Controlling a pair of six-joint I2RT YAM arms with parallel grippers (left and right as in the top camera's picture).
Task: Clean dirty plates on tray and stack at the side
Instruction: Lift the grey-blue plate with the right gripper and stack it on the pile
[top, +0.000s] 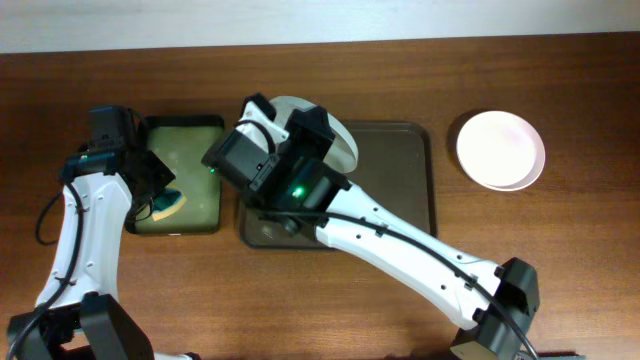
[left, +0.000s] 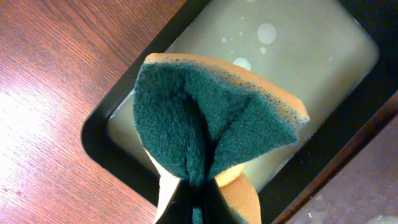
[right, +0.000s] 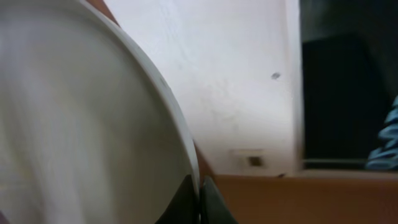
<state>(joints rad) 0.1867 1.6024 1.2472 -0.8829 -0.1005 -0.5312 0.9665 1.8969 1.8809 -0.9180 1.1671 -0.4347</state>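
Observation:
My right gripper (right: 198, 202) is shut on the rim of a white plate (right: 74, 124) and holds it tilted up above the left part of the dark brown tray (top: 400, 170). In the overhead view the plate (top: 340, 135) shows partly behind the right wrist. My left gripper (left: 196, 211) is shut on a folded green and yellow sponge (left: 205, 118), held over the black tray with greenish water (left: 298, 56). Clean white plates (top: 500, 150) lie stacked on the table at the right.
The small black tray (top: 180, 130) stands just left of the brown tray. My right arm reaches diagonally across the table from the front right. Brown wooden table (top: 560, 240) all around.

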